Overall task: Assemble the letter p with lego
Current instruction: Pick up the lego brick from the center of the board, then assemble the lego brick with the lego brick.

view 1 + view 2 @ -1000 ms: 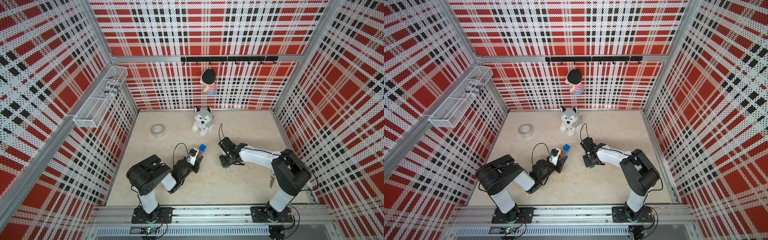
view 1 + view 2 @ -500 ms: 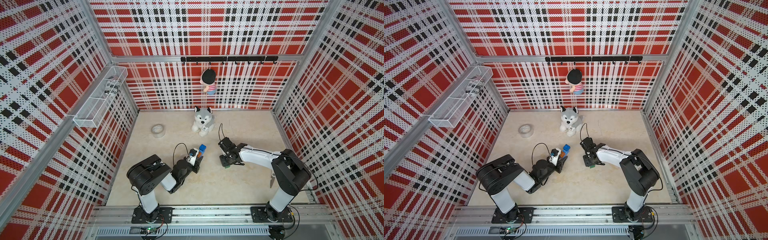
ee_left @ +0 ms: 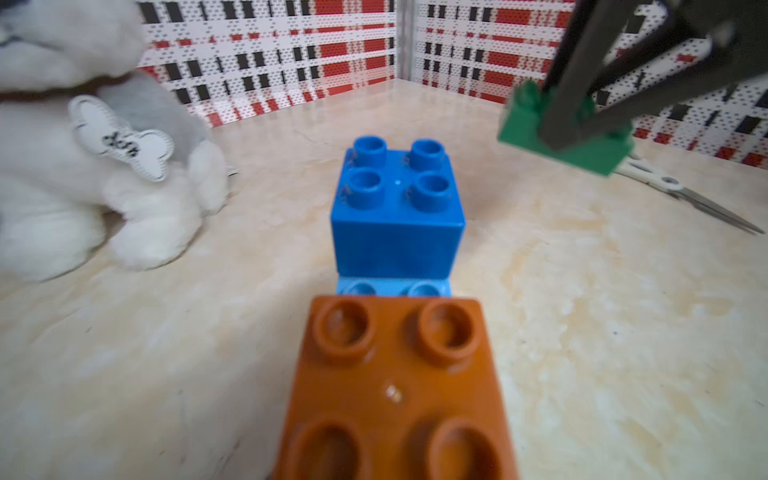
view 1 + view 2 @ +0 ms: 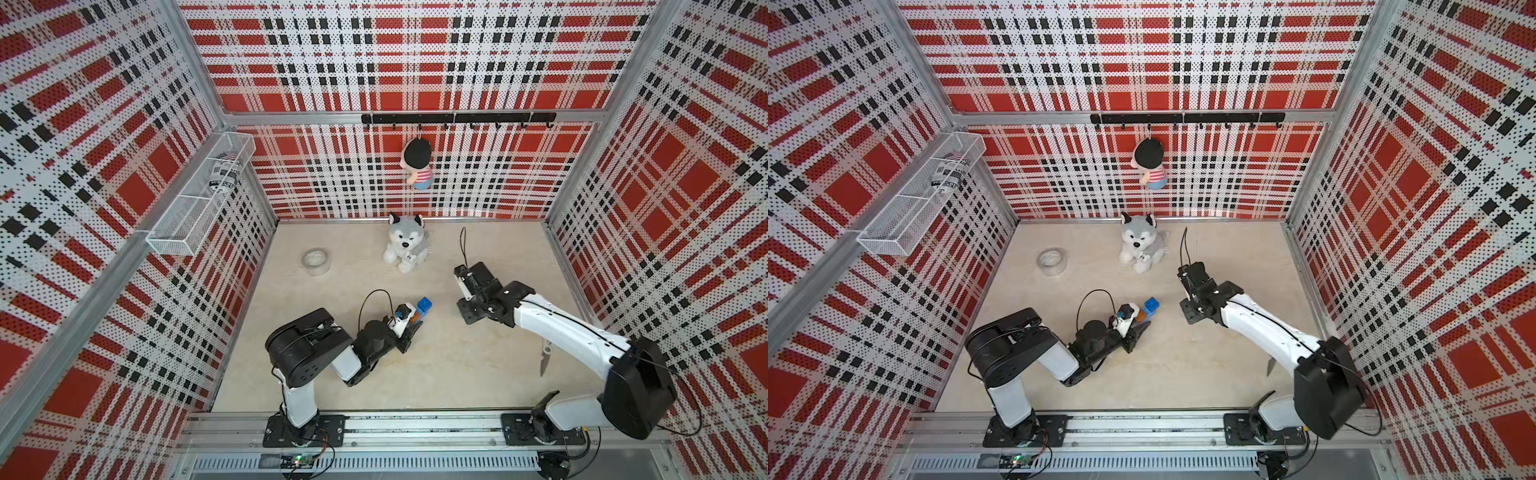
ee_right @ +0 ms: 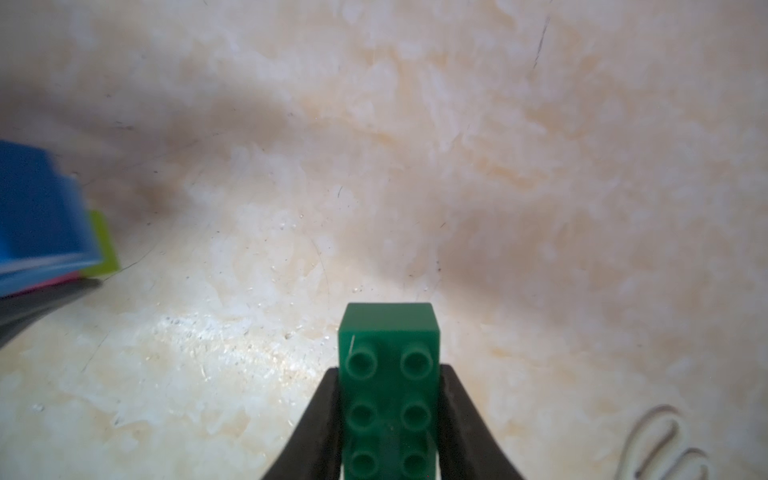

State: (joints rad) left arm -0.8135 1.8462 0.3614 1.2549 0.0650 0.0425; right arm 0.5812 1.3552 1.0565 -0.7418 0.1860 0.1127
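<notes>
When viewed from the right wrist, shows the right tool (image 5: 390, 376) clenched on the long sides of the dark green brick (image 5: 388, 328); it is lifted off the surface (image 5: 540, 166). Sits right of the joined bricks (image 4: 423, 308), apart from them. Finds those, orange brick (image 3: 395, 374) at the tool end and dark blue brick (image 3: 397, 224) at the far end, grasped by the left tool (image 4: 413, 325), nearer than the husky plush (image 4: 405, 245).

Six bricks (image 4: 423, 307) show, one of each colour: orange (image 3: 395, 386), dark blue (image 3: 397, 216), light blue (image 3: 392, 286), dark green (image 5: 390, 374), lime (image 5: 104, 245), pink (image 5: 58, 281). There are two soft toys, a husky (image 4: 405, 245) and a hanging doll (image 4: 417, 164). There is also one tape roll (image 4: 316, 262), one pair of scissors (image 3: 665, 183), one wire basket (image 4: 174, 245) and one can (image 4: 224, 174).
</notes>
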